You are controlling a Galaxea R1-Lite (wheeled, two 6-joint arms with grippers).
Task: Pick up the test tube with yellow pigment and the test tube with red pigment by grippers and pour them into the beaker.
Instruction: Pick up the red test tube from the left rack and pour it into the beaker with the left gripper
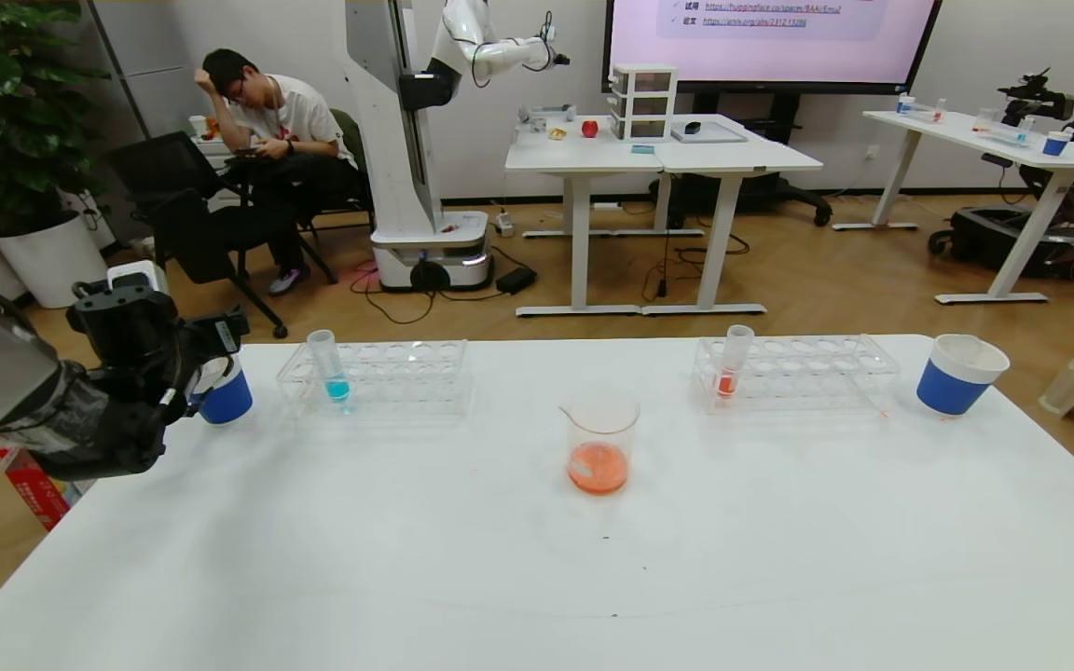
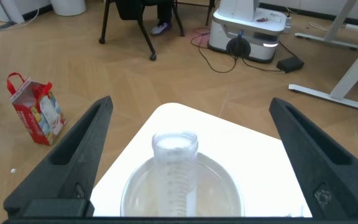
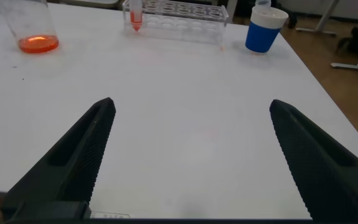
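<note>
Apparently pouring done: beaker [image 1: 599,445] at table centre holds orange liquid. Left gripper [image 2: 188,158], jaws wide, hangs over paper cup [image 1: 223,391] at 9 o'clock, empty tube [image 2: 174,163] released inside. Right gripper [image 3: 188,155] wide, empty. Retreat best made straight up, clear of cup rim.

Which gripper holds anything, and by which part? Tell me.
Neither. The left gripper hangs open above an empty clear tube in a cup; the right gripper is open over bare table.
</note>
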